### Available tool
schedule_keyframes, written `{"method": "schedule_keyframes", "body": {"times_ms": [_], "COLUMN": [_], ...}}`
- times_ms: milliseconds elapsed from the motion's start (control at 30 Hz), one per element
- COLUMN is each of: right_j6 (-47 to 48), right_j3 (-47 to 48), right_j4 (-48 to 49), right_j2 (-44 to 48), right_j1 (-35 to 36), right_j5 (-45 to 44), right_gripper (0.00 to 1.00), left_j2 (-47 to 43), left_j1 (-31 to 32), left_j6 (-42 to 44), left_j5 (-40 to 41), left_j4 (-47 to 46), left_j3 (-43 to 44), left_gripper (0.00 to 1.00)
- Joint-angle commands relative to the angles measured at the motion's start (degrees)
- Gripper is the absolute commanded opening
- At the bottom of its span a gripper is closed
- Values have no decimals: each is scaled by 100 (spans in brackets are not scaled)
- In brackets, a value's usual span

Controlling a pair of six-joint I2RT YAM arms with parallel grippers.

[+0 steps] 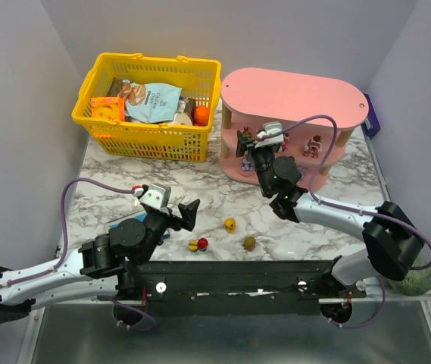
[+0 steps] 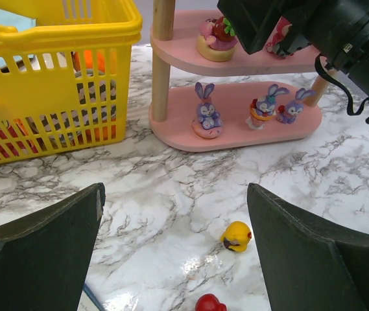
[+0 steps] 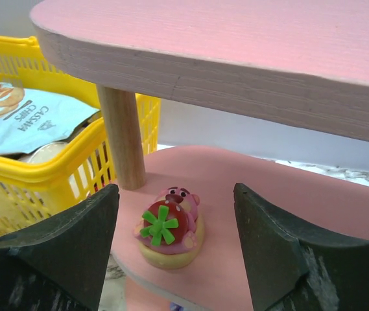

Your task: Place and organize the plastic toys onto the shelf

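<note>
One marbled white-and-grey surface (image 1: 109, 171) carries one pink shelf (image 1: 291, 91), three oval-ended tiers on pale round wooden posts, beside one yellow plastic mesh basket (image 1: 154, 140). The right gripper (image 3: 174, 194) reaches into the middle tier, its jaws spread either side of one glossy pink bear toy (image 3: 171, 230) fronted by a strawberry, not touching it. The left gripper (image 2: 174, 194) hangs over the surface, jaws spread wide. Three purple rabbit figurines (image 2: 207, 111) stand on the bottom tier. One rounded yellow toy (image 2: 237, 236) and one red toy (image 2: 210, 303) lie on the surface.

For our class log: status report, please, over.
Left end effector open, empty. Right end effector open, flanking strawberry toy on shelf. Yellow toy, others loose on table. Nothing blocking.
</note>
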State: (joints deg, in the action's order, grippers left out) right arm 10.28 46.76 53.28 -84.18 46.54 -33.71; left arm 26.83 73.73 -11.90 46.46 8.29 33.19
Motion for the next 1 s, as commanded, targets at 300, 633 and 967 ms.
{"method": "schedule_keyframes", "body": {"times_ms": [300,633,967], "right_j6": [-912,-2591,-3831], "right_j3": [-422,-308,-1467], "right_j4": [-2346,-6027,-6947], "right_j2": [2317,4181,4076], "right_j1": [4,4,318], "right_j5": [1235,1385,2202], "right_gripper": [84,84,86], "left_j2": [33,-63,-1153], "left_j1": [1,1,1], "left_j6": [-216,-1472,-2808], "left_j5": [-286,-305,-215], "left_j4": [119,1568,3230], "left_j3": [100,618,619], "left_gripper": [99,99,99]}}
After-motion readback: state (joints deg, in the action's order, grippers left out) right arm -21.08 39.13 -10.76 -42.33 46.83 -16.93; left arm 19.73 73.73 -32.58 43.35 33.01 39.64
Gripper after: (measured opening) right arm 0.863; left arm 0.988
